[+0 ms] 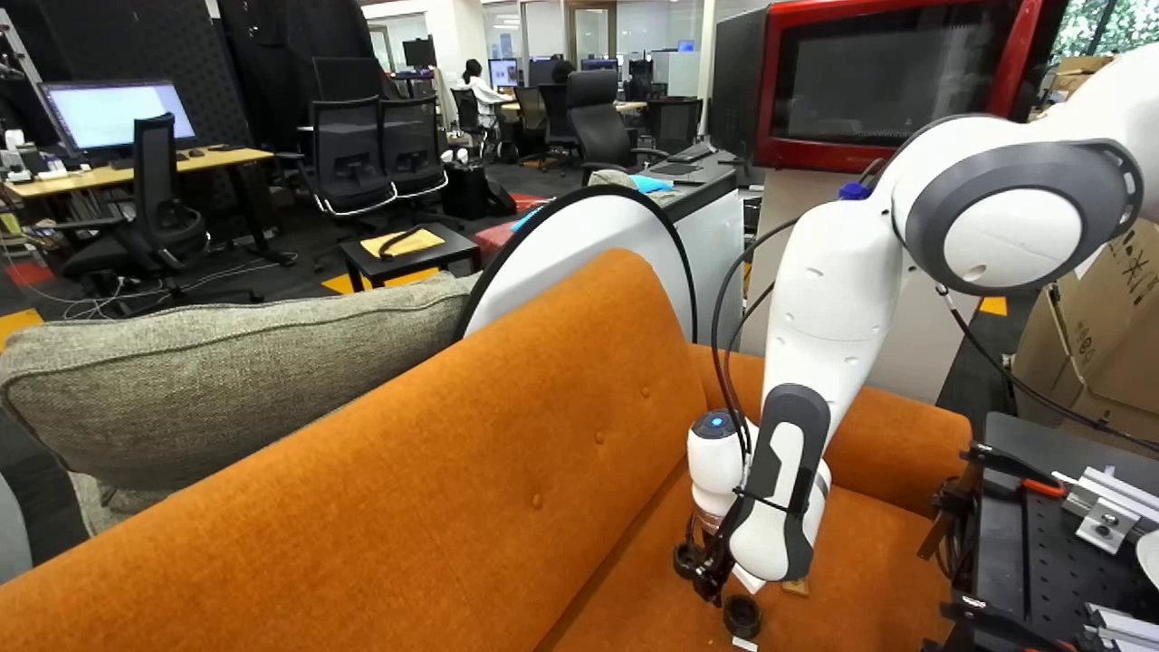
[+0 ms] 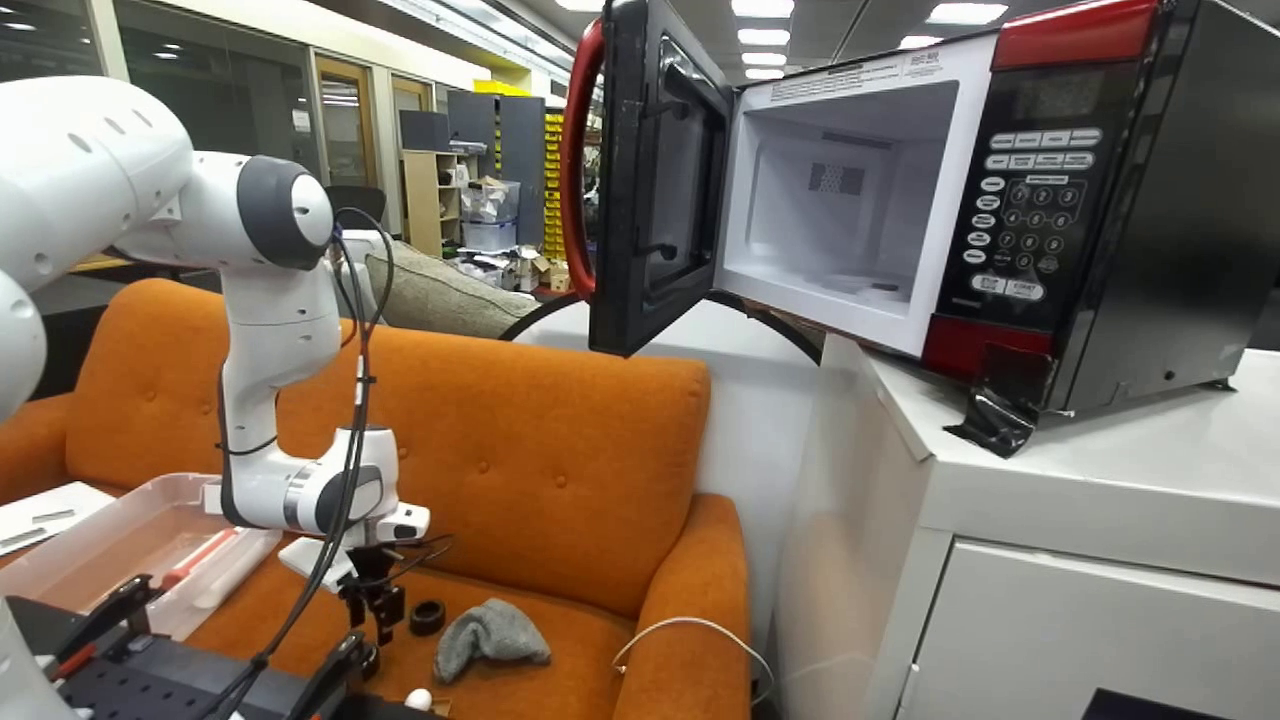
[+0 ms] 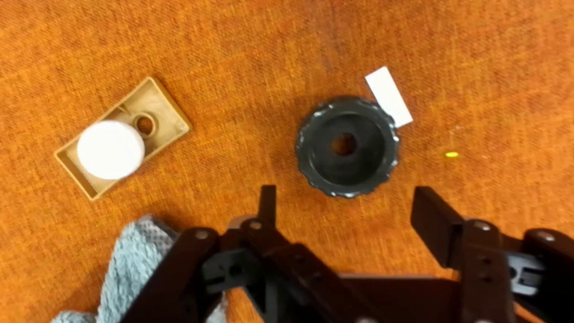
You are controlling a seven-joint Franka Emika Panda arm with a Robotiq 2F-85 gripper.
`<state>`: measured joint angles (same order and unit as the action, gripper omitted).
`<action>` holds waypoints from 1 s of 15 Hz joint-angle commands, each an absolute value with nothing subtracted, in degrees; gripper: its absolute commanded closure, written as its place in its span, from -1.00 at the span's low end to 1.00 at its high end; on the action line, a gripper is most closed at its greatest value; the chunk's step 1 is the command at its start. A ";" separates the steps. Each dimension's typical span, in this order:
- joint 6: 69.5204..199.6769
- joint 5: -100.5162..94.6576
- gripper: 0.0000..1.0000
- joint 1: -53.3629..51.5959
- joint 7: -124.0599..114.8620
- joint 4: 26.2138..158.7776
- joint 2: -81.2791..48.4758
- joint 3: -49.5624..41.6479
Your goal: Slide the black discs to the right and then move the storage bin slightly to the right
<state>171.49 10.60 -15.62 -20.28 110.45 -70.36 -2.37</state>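
Two black discs lie on the orange sofa seat. In an exterior view, a disc (image 1: 742, 618) sits in front of the gripper and another disc (image 1: 688, 559) sits behind it. Another exterior view shows a disc (image 2: 427, 617) beside the fingers and a disc (image 2: 370, 660) partly hidden by a clamp. In the wrist view one ridged disc (image 3: 347, 177) lies flat just beyond the fingertips. My gripper (image 3: 343, 211) is open and empty; it also shows in both exterior views (image 1: 713, 589) (image 2: 380, 618). The clear storage bin (image 2: 100, 548) stands on the sofa behind the arm, with a red and a white item inside.
A grey cloth (image 2: 490, 635) lies on the seat; it also shows in the wrist view (image 3: 128, 269). A tan tray (image 3: 163, 105) holds a white round piece (image 3: 110, 149). A white paper strip (image 3: 388, 96) touches the disc. A black workbench (image 1: 1041, 543) with clamps borders the sofa.
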 commanded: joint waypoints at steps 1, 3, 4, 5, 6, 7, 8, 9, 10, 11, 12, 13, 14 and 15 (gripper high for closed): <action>176.22 11.17 -1.00 -14.62 -18.74 114.50 -65.84 0.17; 178.32 10.81 -1.00 -14.19 -17.69 115.37 -64.33 2.12; 179.23 10.44 -1.00 -14.09 -16.91 115.73 -63.64 3.16; 180.17 9.83 -1.00 -13.69 -15.63 115.93 -63.23 4.57; 181.00 9.25 -1.00 -13.34 -14.34 116.07 -62.79 5.93; 181.63 8.31 -1.00 -13.08 -12.63 116.20 -62.42 7.38; 182.27 7.38 -1.00 -12.82 -11.18 116.39 -61.96 8.78; 182.37 6.14 -1.00 -12.23 -9.36 116.19 -61.81 10.45; 182.47 5.06 -1.00 -11.80 -7.94 115.95 -61.74 11.96; 182.40 3.93 -1.00 -11.89 -6.72 115.77 -61.66 13.12; 182.02 2.73 -1.00 -11.71 -5.44 115.82 -61.40 14.22; 181.90 1.34 -1.00 -10.53 -3.74 115.71 -61.54 16.26; 181.84 -0.02 -1.00 -9.46 -2.09 115.59 -61.62 18.21; 180.90 -1.41 -1.00 -9.03 -0.48 115.29 -61.95 19.50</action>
